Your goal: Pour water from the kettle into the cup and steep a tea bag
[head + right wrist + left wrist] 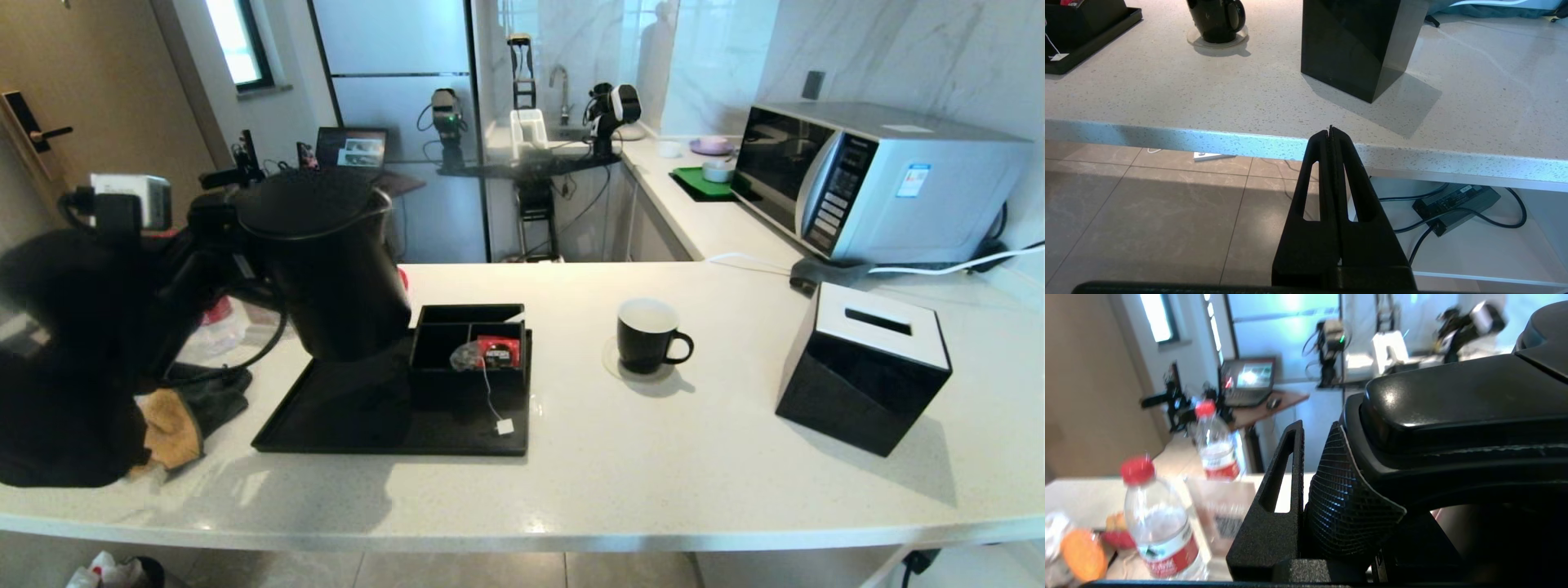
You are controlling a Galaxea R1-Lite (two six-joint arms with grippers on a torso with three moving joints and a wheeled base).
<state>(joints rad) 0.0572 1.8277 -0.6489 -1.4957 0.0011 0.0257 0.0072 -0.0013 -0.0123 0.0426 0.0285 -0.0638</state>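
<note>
– Where is the kettle (331,261)?
– Up above the black tray (326,425), held by its handle in the left gripper (1327,498).
– Is tea made?
– Not yet. The cup (647,335) waits to the right; the tea bag (467,356) lies in the box.
– The other arm?
– The right gripper (1332,134) is pressed together, low by the counter edge.

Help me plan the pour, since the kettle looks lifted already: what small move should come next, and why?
Probably carry the kettle rightward toward the cup. The left gripper is clamped on the kettle's handle and holds it upright at the tray's left end, well short of the cup, so tipping now would miss it.
</note>
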